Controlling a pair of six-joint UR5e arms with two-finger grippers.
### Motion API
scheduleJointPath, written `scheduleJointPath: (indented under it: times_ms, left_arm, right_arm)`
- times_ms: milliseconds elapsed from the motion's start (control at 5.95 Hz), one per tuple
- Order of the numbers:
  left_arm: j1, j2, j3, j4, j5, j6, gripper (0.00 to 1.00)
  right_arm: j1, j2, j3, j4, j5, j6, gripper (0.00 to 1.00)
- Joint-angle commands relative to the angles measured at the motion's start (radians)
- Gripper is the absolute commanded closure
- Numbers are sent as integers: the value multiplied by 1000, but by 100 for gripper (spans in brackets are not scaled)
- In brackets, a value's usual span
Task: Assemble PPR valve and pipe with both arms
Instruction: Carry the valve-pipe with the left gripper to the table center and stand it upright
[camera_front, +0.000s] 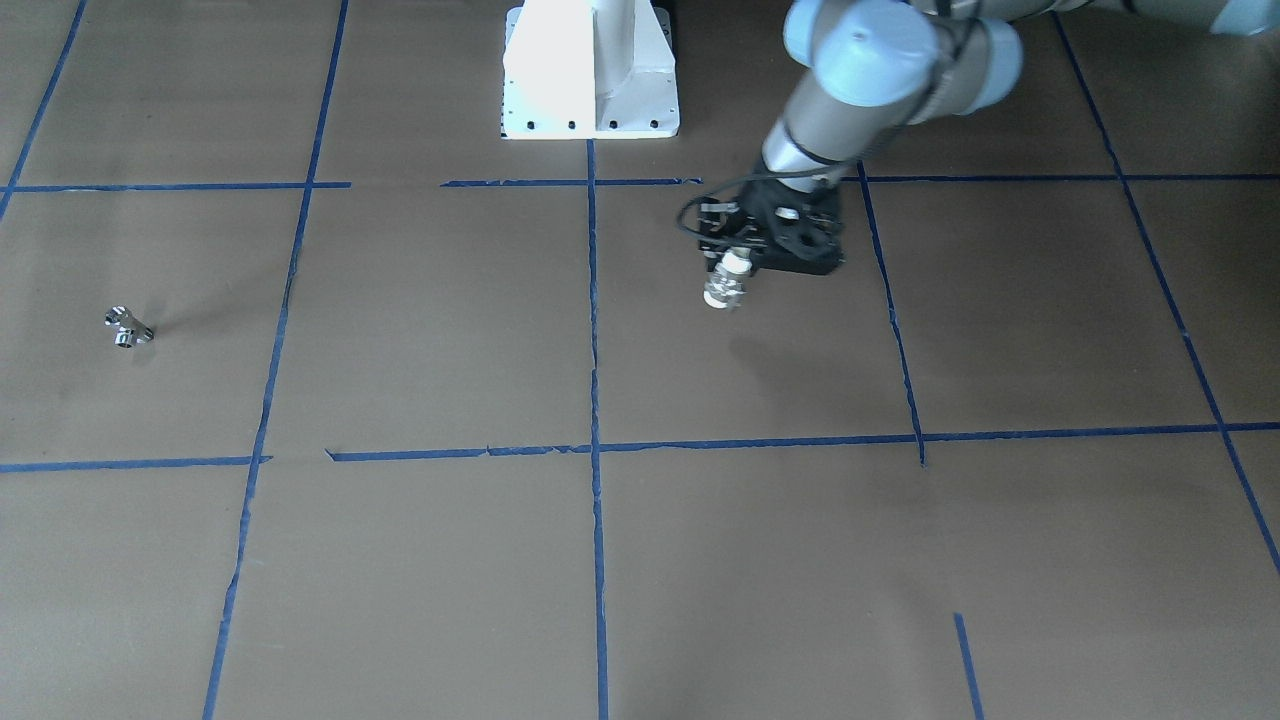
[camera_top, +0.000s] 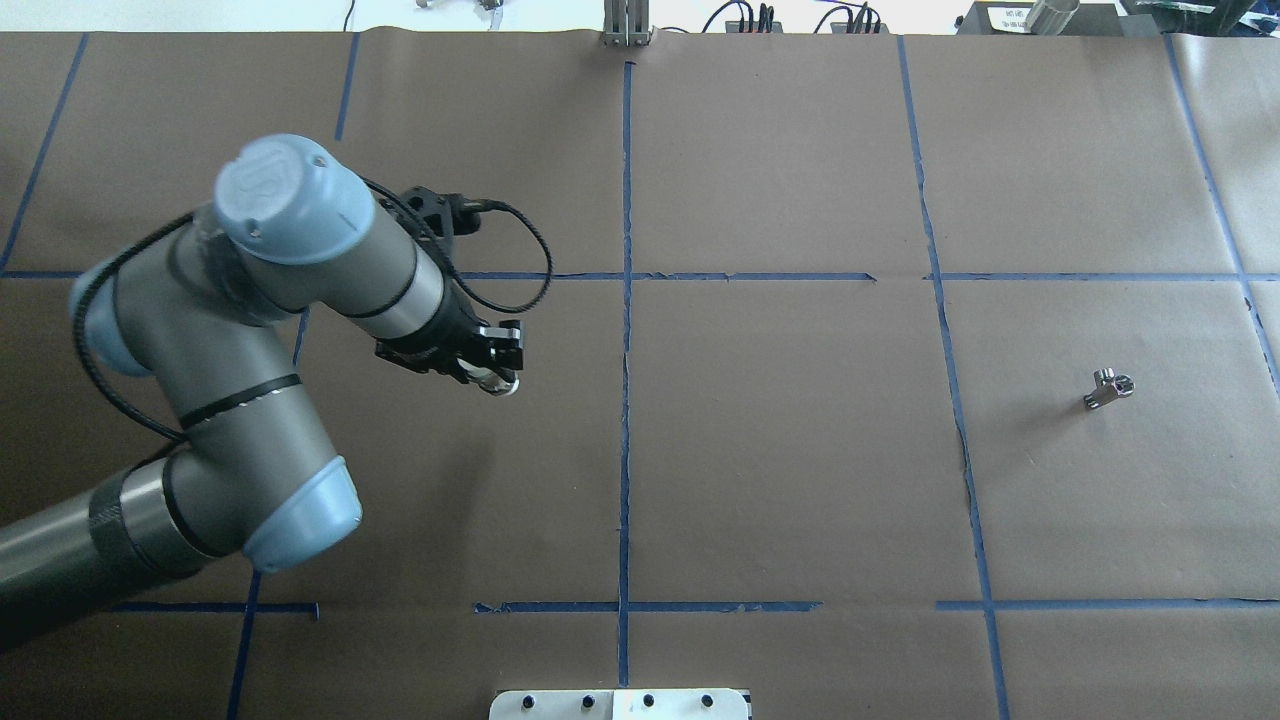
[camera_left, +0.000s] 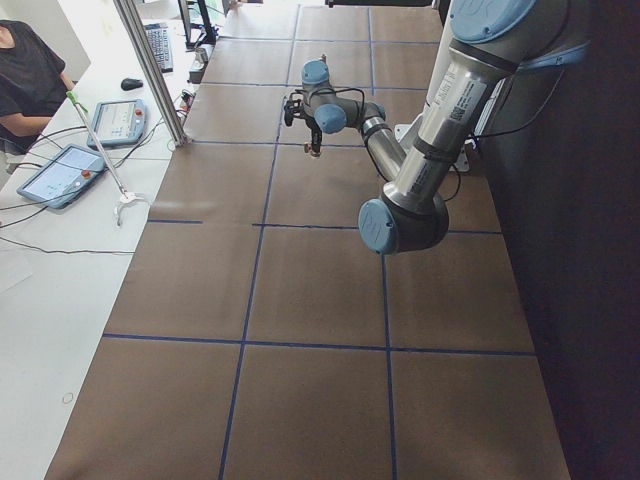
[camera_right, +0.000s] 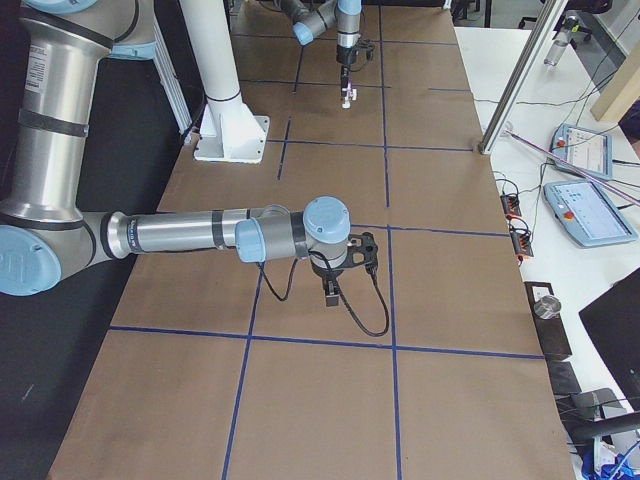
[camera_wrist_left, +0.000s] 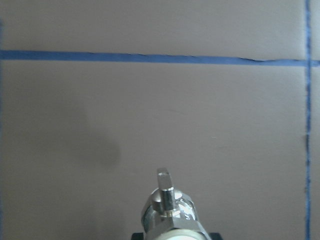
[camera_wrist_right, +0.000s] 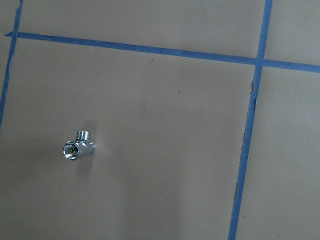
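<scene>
My left gripper (camera_front: 735, 262) is shut on the PPR valve (camera_front: 726, 284), a stubby piece with white ends and a silvery metal middle, and holds it above the brown table. The valve also shows in the overhead view (camera_top: 498, 383) and at the bottom of the left wrist view (camera_wrist_left: 170, 212). The pipe (camera_front: 128, 327), a tiny chrome branched fitting, lies alone on the table far from it (camera_top: 1108, 389). It shows in the right wrist view (camera_wrist_right: 79, 146). My right gripper (camera_right: 330, 288) shows only in the exterior right view, hovering over the table. I cannot tell whether it is open or shut.
The white pedestal base (camera_front: 590, 70) stands at the robot's side of the table. Blue tape lines (camera_top: 626, 400) divide the brown paper. A metal post (camera_left: 150, 70), tablets (camera_left: 60, 172) and a seated operator (camera_left: 25, 75) are on the far white bench.
</scene>
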Motion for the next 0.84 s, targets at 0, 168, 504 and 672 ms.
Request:
scheduleJointPath:
  times_ms: [0, 168, 504, 672]
  left_arm:
    - [126, -173, 122, 59, 162, -65, 100]
    - [128, -244, 213, 61, 169, -76, 100]
    - [154, -242, 226, 61, 183, -79, 100]
    - [172, -243, 239, 53, 206, -80, 100]
  right_arm:
    - [-1, 0, -1, 0, 6, -2, 0]
    - [1, 0, -1, 0, 6, -2, 0]
    - [-1, 2, 4, 2, 7, -2, 0]
    - [1, 0, 4, 2, 7, -2, 0]
